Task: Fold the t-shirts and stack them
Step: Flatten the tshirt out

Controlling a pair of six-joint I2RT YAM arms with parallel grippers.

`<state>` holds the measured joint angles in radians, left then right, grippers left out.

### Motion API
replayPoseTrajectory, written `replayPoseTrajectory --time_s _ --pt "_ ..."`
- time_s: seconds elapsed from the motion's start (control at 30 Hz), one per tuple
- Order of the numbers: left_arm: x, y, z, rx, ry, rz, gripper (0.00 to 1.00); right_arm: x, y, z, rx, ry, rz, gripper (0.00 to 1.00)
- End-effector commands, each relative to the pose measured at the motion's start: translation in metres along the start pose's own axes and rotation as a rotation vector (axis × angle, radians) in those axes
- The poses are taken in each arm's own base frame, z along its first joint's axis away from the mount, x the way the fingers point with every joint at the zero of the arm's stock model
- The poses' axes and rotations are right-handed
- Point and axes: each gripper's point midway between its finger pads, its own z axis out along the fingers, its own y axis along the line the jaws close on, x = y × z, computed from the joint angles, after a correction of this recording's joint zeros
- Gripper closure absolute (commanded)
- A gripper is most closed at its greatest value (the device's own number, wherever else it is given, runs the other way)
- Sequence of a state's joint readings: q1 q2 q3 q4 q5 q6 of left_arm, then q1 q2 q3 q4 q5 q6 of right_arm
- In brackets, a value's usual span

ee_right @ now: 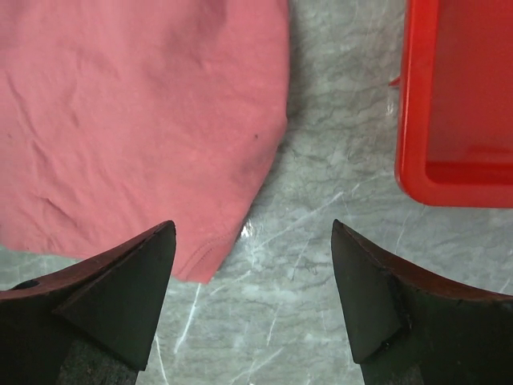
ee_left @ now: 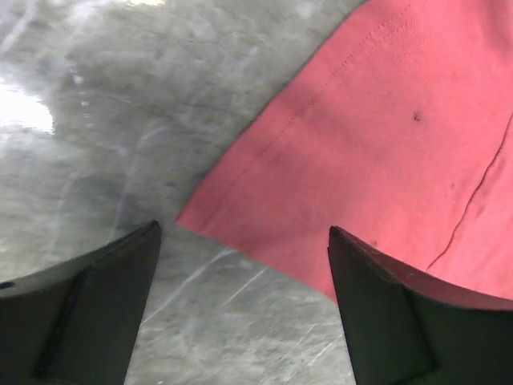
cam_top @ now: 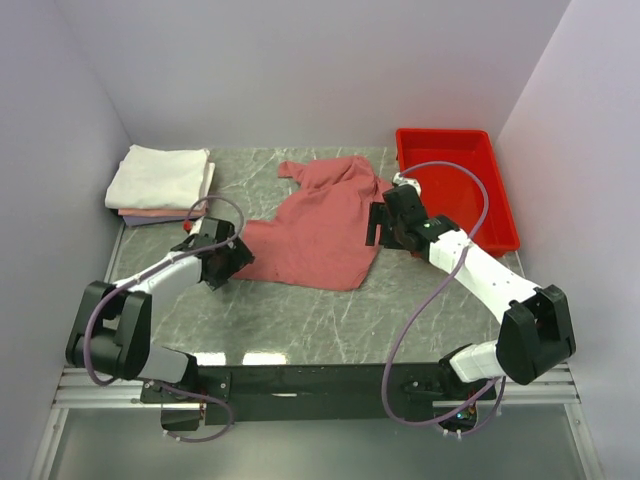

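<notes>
A dusty salmon-red t-shirt (cam_top: 320, 225) lies spread and rumpled on the middle of the marble table. My left gripper (cam_top: 228, 262) is low at its left bottom corner, open; in the left wrist view the shirt's hem corner (ee_left: 385, 144) lies just ahead of the left gripper (ee_left: 244, 228), with bare table between the fingers. My right gripper (cam_top: 385, 222) is open at the shirt's right edge; in the right wrist view the shirt (ee_right: 136, 112) reaches under the left finger of the right gripper (ee_right: 252, 224). A folded stack of t-shirts (cam_top: 160, 180), white over pale pink, rests at the back left.
A rigid bright red plastic tray (cam_top: 450, 145) stands at the back right, close to the right gripper, its corner (ee_right: 465, 80) showing in the right wrist view. Pale walls close in the table (cam_top: 300, 320) on three sides. Cables loop from both arms.
</notes>
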<state>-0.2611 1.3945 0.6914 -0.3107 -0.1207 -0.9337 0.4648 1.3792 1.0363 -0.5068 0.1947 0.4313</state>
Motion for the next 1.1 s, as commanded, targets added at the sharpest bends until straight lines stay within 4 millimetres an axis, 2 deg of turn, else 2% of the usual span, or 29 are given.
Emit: replayPoseTrajectory --time_s 0.0,0.03,0.13,0.17,0.23,0.27,0.3,0.43,0.5,0.53,0.57,0.6,0.63,0.67,0.7,0.8,0.9,0.97,1.03,1.07 --pt "0.001 -0.011 0.007 0.0 0.001 0.038 0.14 -0.022 0.004 -0.008 -0.035 -0.089 0.051 0.16" --pt "0.003 -0.014 0.009 0.003 0.01 0.045 0.23 -0.021 0.003 -0.008 -0.033 -0.088 0.052 0.16" --pt "0.009 -0.017 0.017 0.0 0.032 0.065 0.42 -0.022 0.001 -0.009 -0.029 -0.092 0.056 0.16" --pt "0.01 -0.018 0.021 -0.002 0.041 0.075 0.56 -0.022 0.0 -0.009 -0.029 -0.094 0.059 0.16" --pt "0.007 -0.022 0.023 0.0 0.033 0.091 0.71 -0.022 -0.002 -0.009 -0.028 -0.095 0.064 0.17" --pt "0.002 -0.026 0.023 -0.001 0.022 0.096 0.89 -0.021 -0.004 -0.009 -0.024 -0.093 0.062 0.17" --pt "-0.003 -0.022 0.025 -0.034 -0.004 0.097 0.99 -0.019 -0.004 -0.01 -0.024 -0.09 0.059 0.17" --pt "-0.03 -0.022 0.014 -0.074 -0.111 0.094 0.99 -0.018 -0.009 -0.013 -0.014 -0.098 0.051 0.17" --pt "-0.042 -0.015 -0.002 -0.096 -0.178 0.056 0.99 -0.014 -0.013 -0.014 0.004 -0.092 0.045 0.17" --pt "-0.053 -0.005 -0.01 -0.139 -0.247 0.043 0.99 -0.014 -0.014 -0.015 0.007 -0.094 0.046 0.17" --pt "-0.055 0.004 -0.015 -0.163 -0.278 0.011 0.99 -0.015 -0.015 -0.016 0.007 -0.096 0.045 0.17" --pt "-0.062 0.012 -0.03 -0.177 -0.321 -0.013 0.99 -0.012 -0.015 -0.015 0.008 -0.092 0.043 0.17" --pt "-0.067 0.028 -0.037 -0.219 -0.366 -0.036 0.99 -0.012 -0.016 -0.016 0.008 -0.092 0.043 0.17" --pt "-0.071 0.035 -0.043 -0.227 -0.392 -0.069 0.99 -0.013 -0.015 -0.017 0.006 -0.096 0.046 0.17" --pt "-0.079 0.045 -0.057 -0.228 -0.429 -0.115 0.99 -0.014 -0.014 -0.016 0.003 -0.096 0.045 0.17" --pt "-0.088 0.073 -0.073 -0.22 -0.476 -0.231 0.99 -0.016 -0.009 -0.013 -0.015 -0.089 0.044 0.17" --pt "-0.09 0.081 -0.082 -0.156 -0.5 -0.281 0.99 -0.022 0.001 -0.009 -0.048 -0.083 0.05 0.17" --pt "-0.093 0.081 -0.087 -0.131 -0.53 -0.302 0.99 -0.021 0.006 0.002 -0.048 -0.058 0.041 0.18" --pt "-0.094 0.085 -0.092 -0.146 -0.543 -0.324 0.99 -0.03 0.008 0.014 -0.017 -0.051 0.043 0.18" --pt "-0.095 0.086 -0.093 -0.155 -0.548 -0.337 0.99 -0.044 0.014 0.015 -0.024 -0.071 0.039 0.18"
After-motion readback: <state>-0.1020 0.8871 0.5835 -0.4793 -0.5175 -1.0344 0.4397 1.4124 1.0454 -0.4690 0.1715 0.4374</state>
